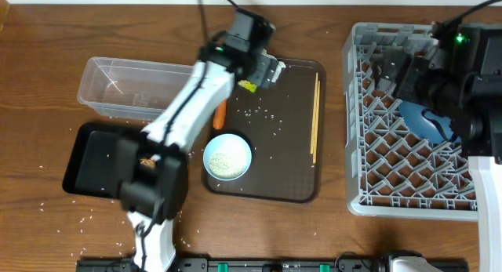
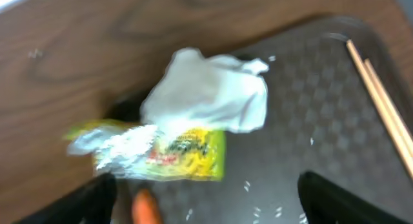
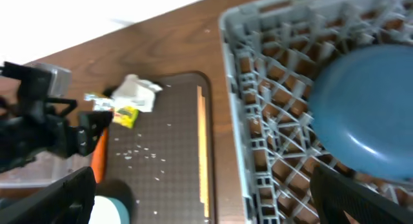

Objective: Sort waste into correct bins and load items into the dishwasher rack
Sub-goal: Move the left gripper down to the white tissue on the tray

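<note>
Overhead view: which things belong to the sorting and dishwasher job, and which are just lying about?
Job: tissue, wrapper, carrot, bowl, chopsticks, blue dish, clear tub, black tray, rack.
Lying about: brown serving tray, wooden table.

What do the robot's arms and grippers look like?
Both arms have white links with black joint housings: left arm, right arm. A small green light glows near each wrist, and black cables trail off the top edge. The gripper fingers are plain black.
</note>
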